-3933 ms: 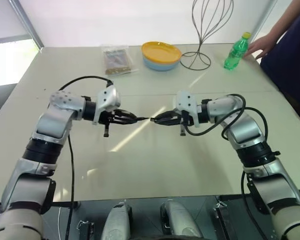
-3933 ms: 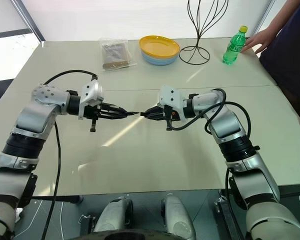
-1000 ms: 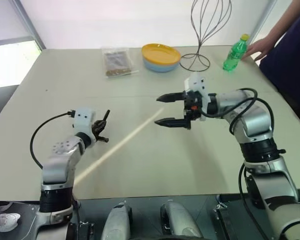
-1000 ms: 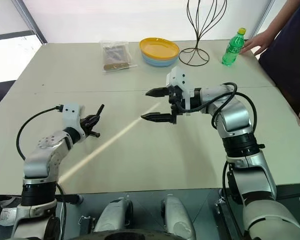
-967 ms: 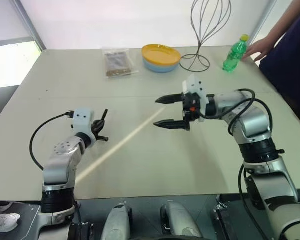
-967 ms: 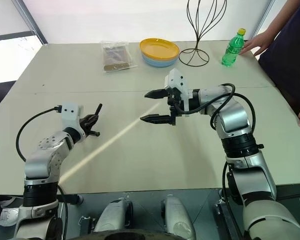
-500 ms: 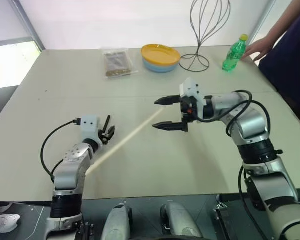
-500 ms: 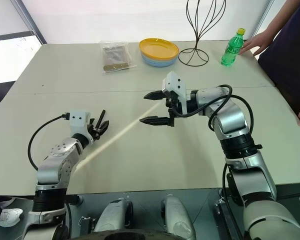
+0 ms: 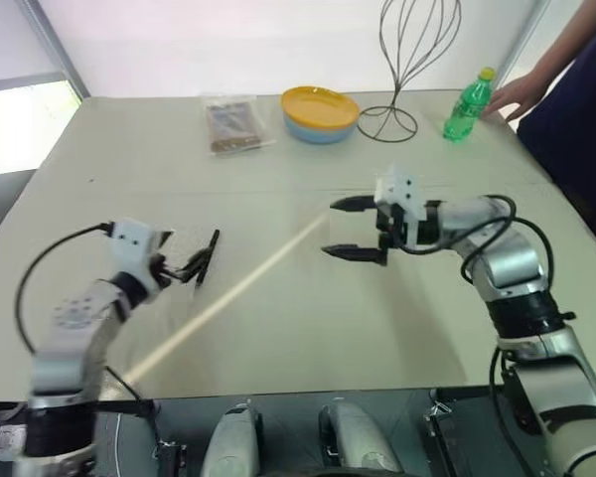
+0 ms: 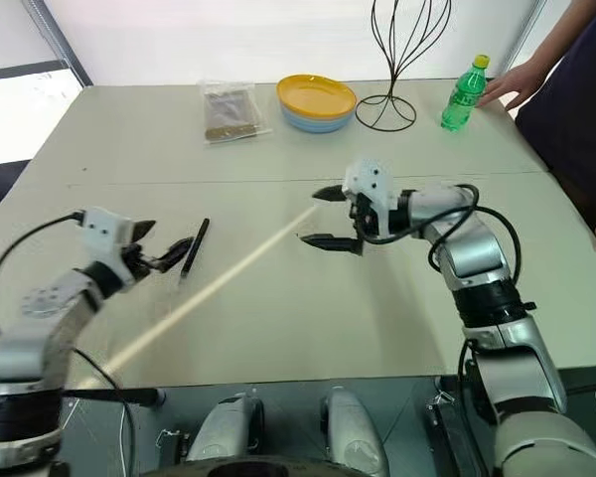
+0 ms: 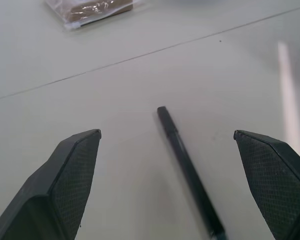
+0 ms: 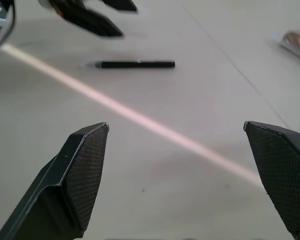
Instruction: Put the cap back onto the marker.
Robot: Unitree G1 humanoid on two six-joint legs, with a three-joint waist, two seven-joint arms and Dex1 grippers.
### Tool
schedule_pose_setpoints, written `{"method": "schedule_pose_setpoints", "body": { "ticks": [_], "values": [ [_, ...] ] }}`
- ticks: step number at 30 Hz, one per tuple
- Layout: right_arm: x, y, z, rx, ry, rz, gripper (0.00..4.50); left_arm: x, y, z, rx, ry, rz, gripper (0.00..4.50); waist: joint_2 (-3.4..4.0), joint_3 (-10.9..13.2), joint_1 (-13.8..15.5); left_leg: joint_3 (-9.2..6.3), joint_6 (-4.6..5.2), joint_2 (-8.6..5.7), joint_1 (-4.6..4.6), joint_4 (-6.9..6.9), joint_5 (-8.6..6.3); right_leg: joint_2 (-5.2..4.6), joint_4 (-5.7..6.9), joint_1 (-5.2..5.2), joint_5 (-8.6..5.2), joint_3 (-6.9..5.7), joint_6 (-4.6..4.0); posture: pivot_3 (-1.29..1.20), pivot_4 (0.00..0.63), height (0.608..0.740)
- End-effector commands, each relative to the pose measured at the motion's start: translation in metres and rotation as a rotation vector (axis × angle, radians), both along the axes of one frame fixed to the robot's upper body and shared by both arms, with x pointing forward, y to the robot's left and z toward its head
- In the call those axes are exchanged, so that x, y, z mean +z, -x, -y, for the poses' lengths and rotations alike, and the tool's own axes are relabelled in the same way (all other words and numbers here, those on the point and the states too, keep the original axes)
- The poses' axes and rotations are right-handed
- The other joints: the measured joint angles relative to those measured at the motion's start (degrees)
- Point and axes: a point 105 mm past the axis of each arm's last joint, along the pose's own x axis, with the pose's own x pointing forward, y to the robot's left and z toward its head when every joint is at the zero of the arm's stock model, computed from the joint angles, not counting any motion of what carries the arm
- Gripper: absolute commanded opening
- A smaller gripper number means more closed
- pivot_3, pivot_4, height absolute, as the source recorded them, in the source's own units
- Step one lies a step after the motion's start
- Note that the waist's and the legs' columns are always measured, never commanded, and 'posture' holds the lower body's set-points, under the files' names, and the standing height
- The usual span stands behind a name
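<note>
The marker (image 10: 194, 246), a thin black stick, lies flat on the pale table (image 10: 278, 318) left of centre. It also shows in the left wrist view as the marker (image 11: 187, 170) and in the right wrist view as the marker (image 12: 132, 64). I cannot tell the cap apart from the marker's black body. My left gripper (image 10: 171, 237) hovers just left of the marker, open, with nothing between its fingers (image 11: 65, 180). Over the middle of the table my right gripper (image 9: 329, 229) is open and empty, pointing left toward the marker.
At the back of the table are a clear snack bag (image 9: 230, 121), a yellow plate on a blue bowl (image 9: 320, 104), a black wire stand (image 9: 389, 121) and a green bottle (image 9: 469, 102). A person's hand (image 9: 517, 91) rests by the bottle at the far right.
My left gripper has opened and drawn back to the left, and the marker it held now lies on the table. My right gripper has shifted a little right and down, still open.
</note>
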Motion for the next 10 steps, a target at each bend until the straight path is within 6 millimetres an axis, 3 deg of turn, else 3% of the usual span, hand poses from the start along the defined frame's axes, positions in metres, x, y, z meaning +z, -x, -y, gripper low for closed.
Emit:
{"method": "schedule_pose_setpoints", "body": {
  "ticks": [1,4,10],
  "values": [
    [0.009,-0.004,0.018,-0.105,-0.045,0.075,4.50,0.018,0.010,-0.037,0.014,-0.032,0.038,4.44,-0.02,0.0,0.0,0.01,0.00,0.00,0.00,0.01,0.00,-0.01,-0.03,0.00,-0.01,0.00,-0.01,0.00,0.150,0.740],
    [0.004,-0.002,0.027,-0.176,-0.065,0.080,4.50,0.019,0.015,-0.058,0.044,-0.057,0.026,4.44,-0.01,0.0,0.0,0.03,0.00,0.01,-0.01,0.00,0.00,-0.04,-0.10,0.00,-0.02,0.00,-0.04,0.00,0.150,0.740],
    [-0.007,0.006,0.038,-0.280,-0.087,0.067,4.50,0.009,0.024,-0.076,0.070,-0.066,-0.014,4.44,0.00,0.0,0.1,0.04,0.00,0.03,-0.01,-0.03,0.00,-0.13,-0.18,0.01,-0.03,0.05,-0.05,0.00,0.150,0.740]
  ]
}}
